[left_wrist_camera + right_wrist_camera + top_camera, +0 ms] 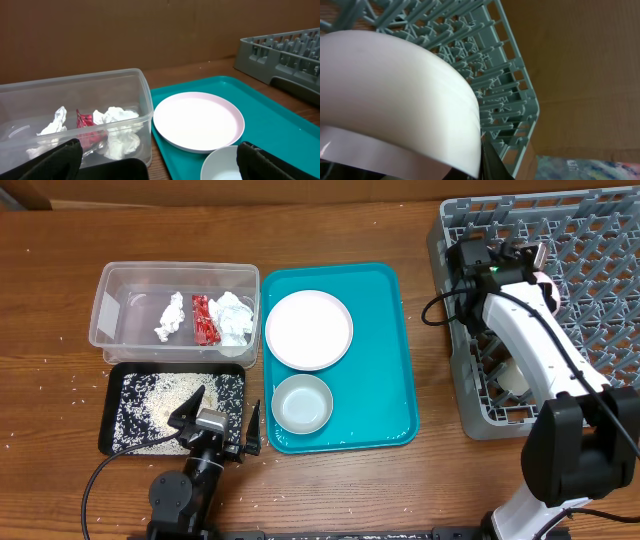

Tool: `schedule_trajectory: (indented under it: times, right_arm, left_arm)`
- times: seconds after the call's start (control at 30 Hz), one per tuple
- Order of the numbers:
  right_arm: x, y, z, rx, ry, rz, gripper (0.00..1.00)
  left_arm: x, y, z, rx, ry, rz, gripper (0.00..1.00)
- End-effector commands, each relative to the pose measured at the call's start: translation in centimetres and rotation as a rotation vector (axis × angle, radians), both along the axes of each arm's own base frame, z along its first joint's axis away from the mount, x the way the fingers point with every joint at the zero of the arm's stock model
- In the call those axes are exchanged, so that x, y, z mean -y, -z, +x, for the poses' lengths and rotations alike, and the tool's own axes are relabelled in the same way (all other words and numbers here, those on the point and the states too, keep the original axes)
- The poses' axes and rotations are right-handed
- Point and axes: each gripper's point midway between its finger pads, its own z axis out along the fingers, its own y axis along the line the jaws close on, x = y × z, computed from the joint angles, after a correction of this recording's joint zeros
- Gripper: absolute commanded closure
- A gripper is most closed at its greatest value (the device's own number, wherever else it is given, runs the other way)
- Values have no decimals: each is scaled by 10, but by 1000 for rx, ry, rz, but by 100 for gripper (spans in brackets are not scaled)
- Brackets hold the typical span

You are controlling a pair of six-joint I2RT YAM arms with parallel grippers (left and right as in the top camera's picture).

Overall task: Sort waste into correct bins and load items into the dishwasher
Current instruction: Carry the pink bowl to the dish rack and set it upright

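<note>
Wooden table (400, 490) carries everything, with a brown wall behind it. The step in hand is, as I judge, loading the dishwasher. The right gripper (525, 255) is over the grey dish rack (600, 240), and its jaws look clenched on the white-pinkish bowl (395, 95). The bowl sits between them and fills the wrist view, with the rack pegs just beyond it. It is tipped, its curved outer wall toward the camera. Being round, it has no long axis, and I cannot tell surely which way its mouth faces. The next move probably calls for lowering it on edge between two rows of pegs, and only then releasing. The left gripper (230, 398) hangs with jaws released and nothing in them, above the black tray (104, 420) of rice grains (160, 395). Ahead of these jaws stands the clear tub (130, 290) with tissue wads (232, 318) and the red wrapper (203, 318). To their right the white plate (308, 330) and grey-green bowl (302, 402) lie on the teal tray (385, 360).
</note>
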Motion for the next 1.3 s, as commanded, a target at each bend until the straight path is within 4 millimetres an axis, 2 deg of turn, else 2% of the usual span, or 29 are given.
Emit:
schedule_trajectory:
  times: [0.0,0.33,0.4,0.53,0.63,0.8,0.93,1.03,1.27]
  right_arm:
    - [-11,8,4,16,-15,59,96]
    - [-19,16,0,-38,-34,74,95]
    - [-21,11,1,-32,-43,44,95]
    - [-11,-11,4,17,-30,-90,96]
    - [-5,-15,11,52,-19,-104,96]
    - [1,-11,20,42,-32,-81,96]
    - [-6,3,21,25,-51,0,96]
    - [-11,13,19,9,-56,60,96]
    - [-10,20,10,-33,-47,63,96]
  left_arm:
    - [-1,1,0,11,-5,15,0]
    - [-1,1,0,11,-5,15,0]
    - [-1,1,0,11,-5,15,0]
    - [-1,1,0,11,-5,15,0]
    - [-1,1,0,11,-5,15,0]
    - [-1,1,0,11,-5,15,0]
    - [-1,1,0,11,-5,15,0]
    - [-1,1,0,11,-5,15,0]
    - [-1,1,0,11,-5,15,0]
